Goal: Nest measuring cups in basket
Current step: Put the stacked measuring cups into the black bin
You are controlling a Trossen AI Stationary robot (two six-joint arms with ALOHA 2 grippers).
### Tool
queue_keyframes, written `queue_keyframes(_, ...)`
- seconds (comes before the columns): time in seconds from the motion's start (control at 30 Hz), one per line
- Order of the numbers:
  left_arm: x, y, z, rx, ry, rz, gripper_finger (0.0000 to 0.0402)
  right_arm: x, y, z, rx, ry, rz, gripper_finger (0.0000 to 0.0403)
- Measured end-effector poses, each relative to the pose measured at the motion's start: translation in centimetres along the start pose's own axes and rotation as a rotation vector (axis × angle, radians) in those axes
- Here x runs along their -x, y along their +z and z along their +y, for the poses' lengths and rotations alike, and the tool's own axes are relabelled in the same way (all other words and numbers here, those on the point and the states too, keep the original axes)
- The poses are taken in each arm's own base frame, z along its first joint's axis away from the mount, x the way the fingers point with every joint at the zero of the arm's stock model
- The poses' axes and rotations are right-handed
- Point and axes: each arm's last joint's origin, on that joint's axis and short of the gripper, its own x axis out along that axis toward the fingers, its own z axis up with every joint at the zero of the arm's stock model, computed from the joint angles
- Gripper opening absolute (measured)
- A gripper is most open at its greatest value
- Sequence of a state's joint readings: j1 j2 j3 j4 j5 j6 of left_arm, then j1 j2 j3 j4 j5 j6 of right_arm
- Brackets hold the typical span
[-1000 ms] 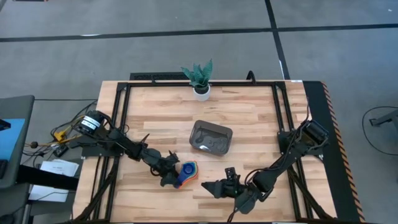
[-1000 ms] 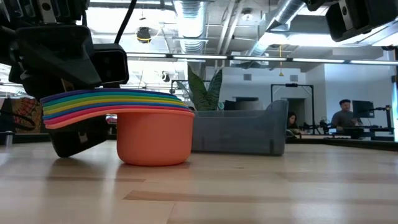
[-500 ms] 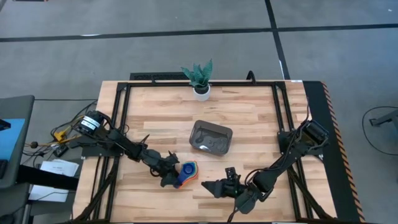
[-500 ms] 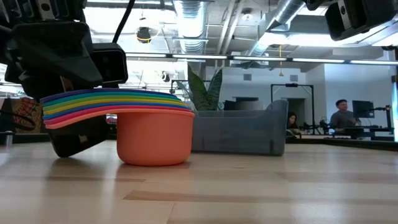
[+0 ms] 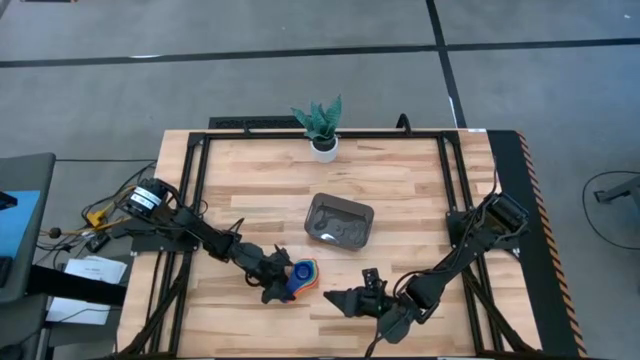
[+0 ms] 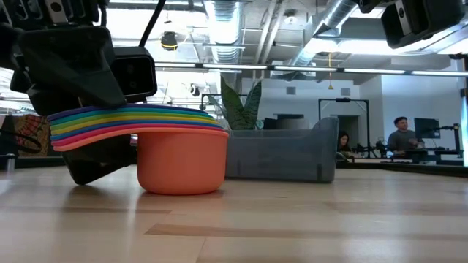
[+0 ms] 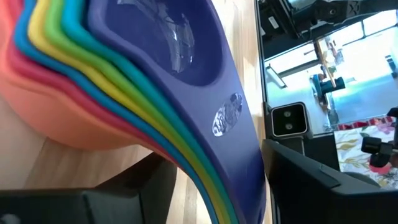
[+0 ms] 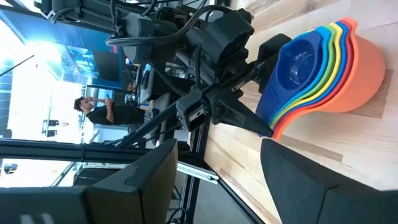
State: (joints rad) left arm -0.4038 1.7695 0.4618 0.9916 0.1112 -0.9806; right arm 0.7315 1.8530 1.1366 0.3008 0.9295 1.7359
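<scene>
Now the rainbow stack of nested plastic measuring cups sits on the table, near the dark grey translucent basket. Left gripper straddles the handles, fingers spread; it should close squarely before lifting. Right gripper waits open nearby.

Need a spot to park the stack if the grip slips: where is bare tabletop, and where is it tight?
Bare wood lies between the potted plant and the basket, and along the table's left side. It is tight near the front edge: the left gripper straddles the nested measuring cups, with the open right gripper close beside them.
</scene>
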Motion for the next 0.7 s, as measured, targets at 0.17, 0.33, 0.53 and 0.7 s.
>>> queue_keyframes(0.17,0.0,0.0,0.0,0.0,-0.001,0.0,0.0185,0.0,0.0,0.0,-0.003,0.0,0.0,0.0255)
queue_keyframes(0.33,0.0,0.01,-0.01,0.001,0.0,-0.002,0.0138,0.0,0.0,0.0,-0.003,0.0,0.0,0.0255)
queue_keyframes(0.53,-0.01,0.04,0.01,0.009,0.005,-0.01,0.0088,0.0,0.0,0.0,-0.003,0.0,0.0,0.0255)
queue_keyframes(0.7,-0.01,0.05,0.01,0.02,0.008,-0.014,0.0071,0.0,0.0,0.0,-0.007,0.0,0.0,0.0255)
